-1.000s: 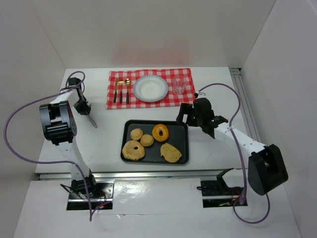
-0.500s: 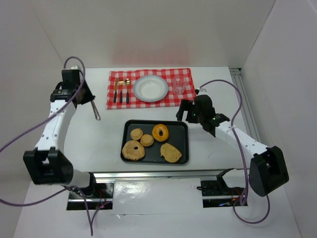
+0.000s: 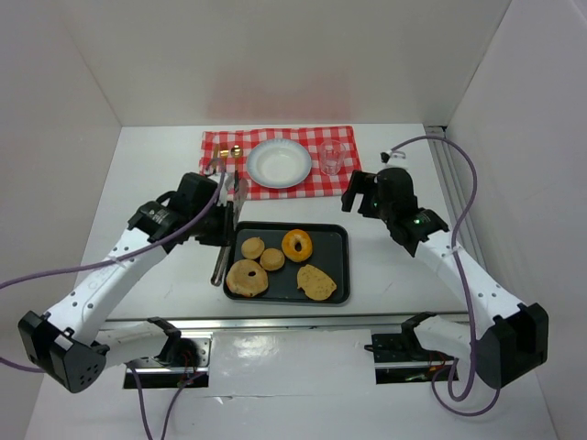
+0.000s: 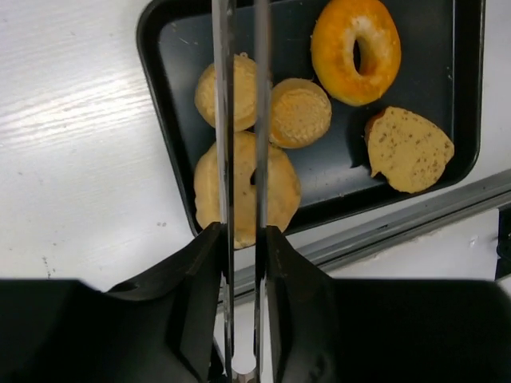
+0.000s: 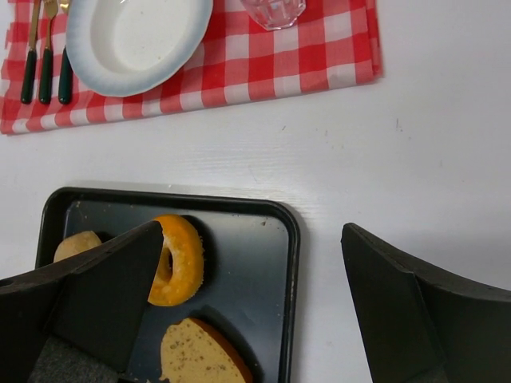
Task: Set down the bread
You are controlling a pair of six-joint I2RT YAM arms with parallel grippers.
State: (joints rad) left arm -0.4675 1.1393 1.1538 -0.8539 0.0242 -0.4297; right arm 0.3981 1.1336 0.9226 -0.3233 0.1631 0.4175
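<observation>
A black tray [image 3: 345, 266] holds several breads: an orange donut [image 3: 296, 245], two small rolls [image 3: 252, 247], a pale bagel [image 3: 247, 278] and a bread slice [image 3: 315, 282]. My left gripper [image 3: 220, 225] is shut on metal tongs [image 3: 219, 261] at the tray's left edge. In the left wrist view the tongs [image 4: 223, 120] have their arms slightly apart and run above the bagel [image 4: 283, 187] and one roll [image 4: 206, 92], with no bread between them. My right gripper [image 3: 359, 194] stands open and empty above the tray's far right corner [image 5: 294, 239], beside the donut [image 5: 182, 259].
Behind the tray lies a red checked cloth [image 3: 275, 137] with a white plate [image 3: 279, 163], a clear glass [image 3: 331, 157] and cutlery [image 3: 225, 170]. White walls close the table on three sides. A metal rail [image 3: 275, 323] runs along the near edge.
My left arm has swung in from the far left with the tongs and now reaches the tray's left side. My right arm has drawn back and to the right a little.
</observation>
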